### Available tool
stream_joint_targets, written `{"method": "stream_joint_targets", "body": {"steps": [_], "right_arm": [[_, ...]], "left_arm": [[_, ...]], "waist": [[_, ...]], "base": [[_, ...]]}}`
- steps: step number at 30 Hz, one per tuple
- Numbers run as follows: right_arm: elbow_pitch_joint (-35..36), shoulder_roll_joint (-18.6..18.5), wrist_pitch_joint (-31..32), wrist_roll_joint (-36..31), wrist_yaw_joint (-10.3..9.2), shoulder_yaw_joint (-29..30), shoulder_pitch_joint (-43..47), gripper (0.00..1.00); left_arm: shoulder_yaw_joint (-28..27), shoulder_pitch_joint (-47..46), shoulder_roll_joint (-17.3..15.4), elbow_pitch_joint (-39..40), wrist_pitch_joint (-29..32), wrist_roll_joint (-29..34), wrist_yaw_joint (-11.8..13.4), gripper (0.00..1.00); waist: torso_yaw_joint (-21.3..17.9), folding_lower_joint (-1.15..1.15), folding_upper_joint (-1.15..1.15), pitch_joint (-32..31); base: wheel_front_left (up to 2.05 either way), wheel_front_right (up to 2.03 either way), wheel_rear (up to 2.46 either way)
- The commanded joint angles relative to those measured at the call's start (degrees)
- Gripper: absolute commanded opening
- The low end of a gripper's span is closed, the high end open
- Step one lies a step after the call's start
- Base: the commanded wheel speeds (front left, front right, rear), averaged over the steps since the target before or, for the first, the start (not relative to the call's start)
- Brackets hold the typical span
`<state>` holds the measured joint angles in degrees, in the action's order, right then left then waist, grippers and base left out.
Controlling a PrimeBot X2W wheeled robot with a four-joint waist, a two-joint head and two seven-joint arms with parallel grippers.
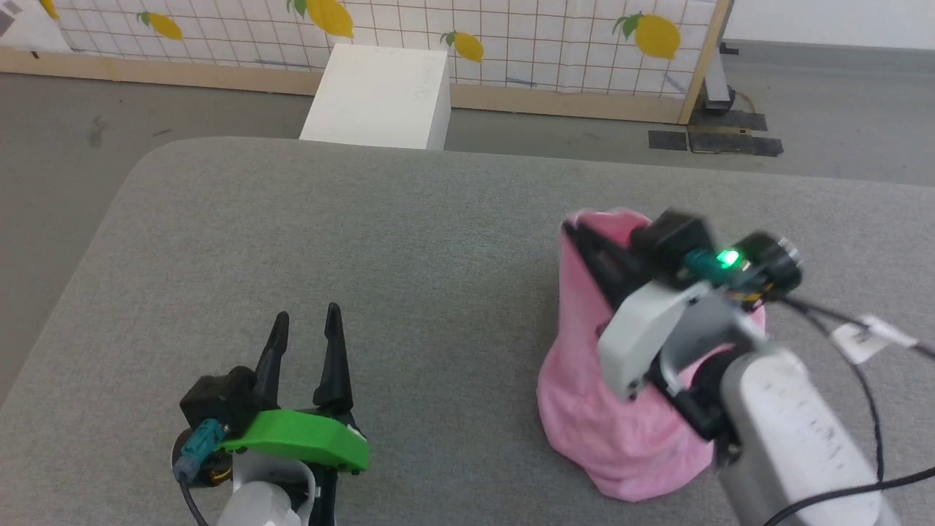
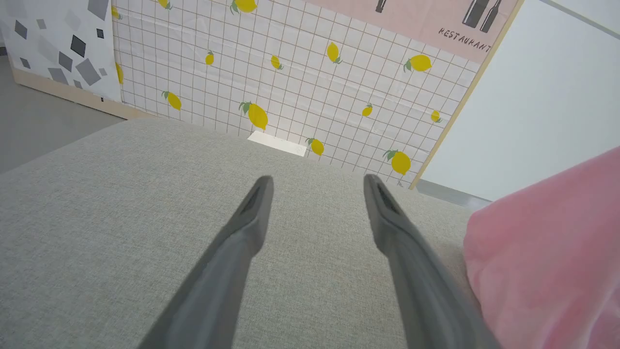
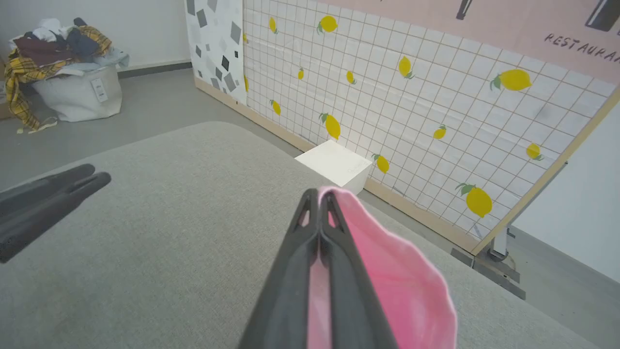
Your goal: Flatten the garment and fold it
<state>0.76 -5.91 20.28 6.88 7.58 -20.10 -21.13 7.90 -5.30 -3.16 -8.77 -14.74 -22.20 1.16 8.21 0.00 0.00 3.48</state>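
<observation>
R hand (image 3: 319,196) clamped on garment (image 1: 584,416) edge, L hand (image 1: 307,315) spread wide.

— What lies ahead of the left gripper (image 2: 318,181)?
— A grey fabric-covered tabletop (image 2: 121,203); the jaws stand wide apart over it.
— And at the right edge?
— There a light-pink soft knit garment (image 2: 547,252) rises, just beside the nearer dark finger.
</observation>
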Motion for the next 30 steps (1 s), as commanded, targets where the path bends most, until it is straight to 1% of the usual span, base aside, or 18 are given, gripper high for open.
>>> {"method": "stream_joint_targets", "body": {"steps": [1,3,6,11,14,17,20,21,22,23,26,30], "right_arm": [[1.1,-0.3,-0.7,0.8,-0.09,1.5,-1.7,0.00],[1.2,-0.8,-0.9,0.9,-0.09,5.1,-3.0,0.00],[-1.4,-1.4,-1.5,0.0,-0.09,13.2,-4.5,0.00],[-12.2,-3.4,-4.5,-3.0,-0.09,26.1,-7.1,0.00],[-19.1,-5.1,-7.2,-6.4,-0.09,33.0,-8.7,0.00],[-23.8,-6.4,-9.7,-10.6,-0.09,39.2,-9.8,0.00],[-27.2,-6.1,-10.8,-13.7,-0.09,44.1,-9.7,0.00],[-28.0,-6.1,-11.0,-14.4,-0.09,45.0,-9.5,0.07],[-28.9,-5.6,-11.2,-15.0,-0.09,45.9,-9.0,0.49],[-29.5,-5.0,-11.2,-14.9,-0.09,46.5,-8.5,1.00],[-29.7,-2.3,-11.9,-14.0,-0.09,47.4,-5.5,1.00],[-27.2,1.0,-13.6,-11.4,-0.09,47.3,0.5,1.00]], "left_arm": [[0.0,0.1,0.3,0.3,-0.3,0.1,0.2,1.00],[0.1,-0.1,0.3,0.4,-0.3,0.0,0.2,1.00],[0.4,-0.4,0.3,0.5,-0.3,-0.1,0.3,1.00],[1.5,-1.5,0.3,0.4,-0.3,-0.3,0.2,1.00],[2.2,-2.3,0.3,0.1,-0.3,-0.5,0.2,1.00],[2.5,-2.9,0.3,-0.2,-0.3,-0.6,0.0,1.00],[2.7,-3.1,0.3,-0.4,-0.3,-0.6,0.1,1.00],[2.7,-3.1,0.3,-0.5,-0.3,-0.6,0.1,1.00],[2.7,-3.1,0.3,-0.6,-0.3,-0.6,0.1,1.00],[2.7,-3.1,0.3,-0.7,-0.3,-0.6,0.1,1.00],[2.7,-2.9,0.3,-1.1,-0.3,-0.5,-0.1,1.00],[3.3,-2.6,0.3,-1.9,-0.3,-0.6,-0.8,1.00]], "waist": [[-0.3,0.00,0.00,0.1],[-0.5,0.00,0.00,0.2],[-0.5,0.00,0.00,0.9],[0.2,0.00,0.00,2.8],[0.5,0.00,0.00,4.1],[0.6,0.00,0.00,5.1],[0.3,0.00,0.00,5.6],[0.1,0.00,0.00,5.7],[-0.3,0.00,0.00,5.6],[-0.6,0.00,0.00,5.5],[-2.3,0.00,0.00,4.6],[-5.3,0.00,0.00,3.0]], "base": [[0.00,0.00,0.00],[0.00,0.00,0.00],[0.00,0.00,0.00],[0.00,0.00,0.00],[0.00,0.00,0.00],[0.00,0.00,0.00],[0.00,0.00,0.00],[0.00,0.00,0.00],[0.00,0.00,0.00],[0.00,0.00,0.00],[0.00,0.00,0.00],[0.00,0.00,0.00]]}}
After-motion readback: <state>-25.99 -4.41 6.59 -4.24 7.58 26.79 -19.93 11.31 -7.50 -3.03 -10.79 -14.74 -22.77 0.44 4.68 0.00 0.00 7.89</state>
